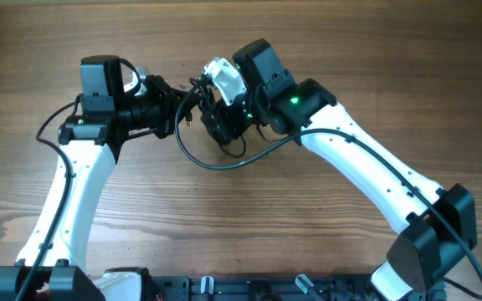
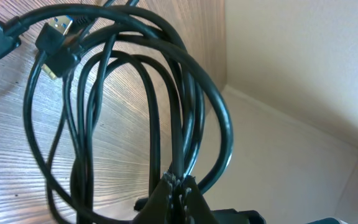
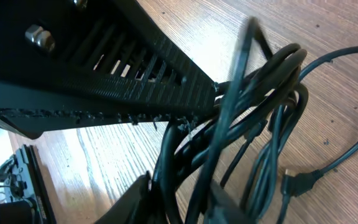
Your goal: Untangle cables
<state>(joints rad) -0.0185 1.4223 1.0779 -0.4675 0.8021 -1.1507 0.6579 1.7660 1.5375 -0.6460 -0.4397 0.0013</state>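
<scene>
Untangling is barely beginning: cables (image 2: 191, 106) are hanging bunched at the overhead view's upper centre, left gripper (image 2: 178, 185) pinching them, right gripper (image 3: 185, 202) straddling them, grip unclear.

Left arm (image 1: 61, 196) and right arm (image 1: 375, 167) are showing white links with black joints. A green light (image 1: 293, 102) is glowing on the right arm's wrist. Well left of the light, a black wire (image 1: 43, 130) is looping off the left arm. Left gripper (image 2: 179, 183) is showing dark, tapered fingers. A bolt (image 3: 39, 36) is sitting in a slotted black plate (image 3: 123, 68).
</scene>
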